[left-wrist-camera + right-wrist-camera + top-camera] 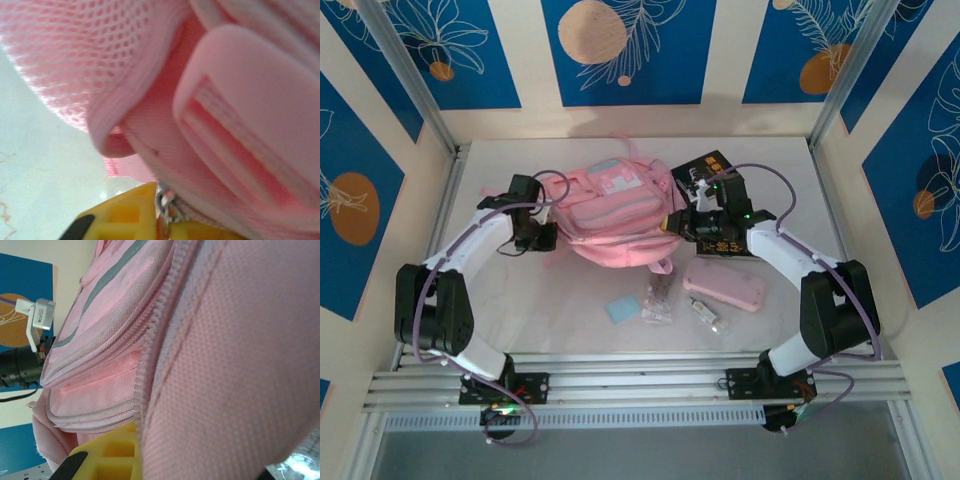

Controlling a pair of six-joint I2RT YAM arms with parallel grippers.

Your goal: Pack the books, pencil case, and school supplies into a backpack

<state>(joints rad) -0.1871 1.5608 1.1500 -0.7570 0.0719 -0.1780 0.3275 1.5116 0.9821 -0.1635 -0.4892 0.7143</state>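
Backpack [615, 215] is sitting mid-surface, a bit toward the far side, the big pink lump with one of your arms on each flank. The surface [520, 310] is pale and whitish, boxed in by cream walls with blue panels [630, 50] carrying orange discs and white leaf sketches, plus metal frame posts at the corners.

The top view gives you the whole layout. One book [713, 165] is at the pack's far right corner and a second book [720, 245] is partly under your right arm. The pencil case [725, 287] lies near and right of the pack. The blue pad [622, 310], clear bag [658, 300] and small tube [705, 312] sit in a row on the near side.

The wrist views drop all that but give you the close-up stuff. Left wrist shows mesh fabric and a metal zipper pull [165, 207] right at the yellow finger [125, 217]. Right wrist shows a zipper line [155, 335] running up the pack above its own yellow finger [107, 457].

Left claw [545, 238] is against the pack's left side, right claw [678, 222] against its right side. Both are nearly shut, and the right one is most likely pinching.
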